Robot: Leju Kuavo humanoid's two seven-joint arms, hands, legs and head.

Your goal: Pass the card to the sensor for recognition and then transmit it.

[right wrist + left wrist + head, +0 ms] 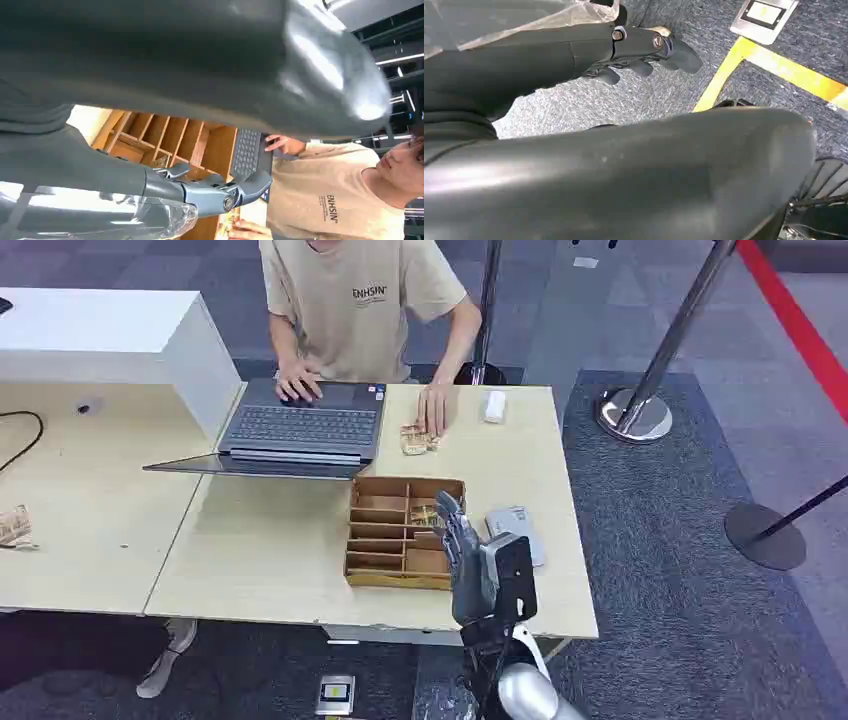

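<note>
Head view: pale wooden table (270, 560) ending at a straight right edge, with dark carpet well clear beyond it. Two stanchion bases out there, one (633, 415) near the far corner and another (765, 537) further right; red barrier belt above them. Near edge of the table open toward the robot. Far side taken by a person (360, 300) seated at a laptop (300, 425), one of their hands on the keys, the other (434, 410) resting on a small stack of notes. Small white box (494, 405) just beside that hand. White partition (110, 335) closing off the far left.

Wooden divider tray (395, 580) on the table's right half, a grey sensor (527, 530) lying just beside its right wall. Pale flat pieces in the tray's far right compartment, likely the card (425, 512); too small to tell for sure.

Right hand (465, 545) raised over the tray's right side, fingers stretched out and slightly apart, nothing in them, touching nothing. Left hand (644, 50) hanging low over grey carpet near yellow floor tape (774, 62), fingers loosely bent and apart, empty.
</note>
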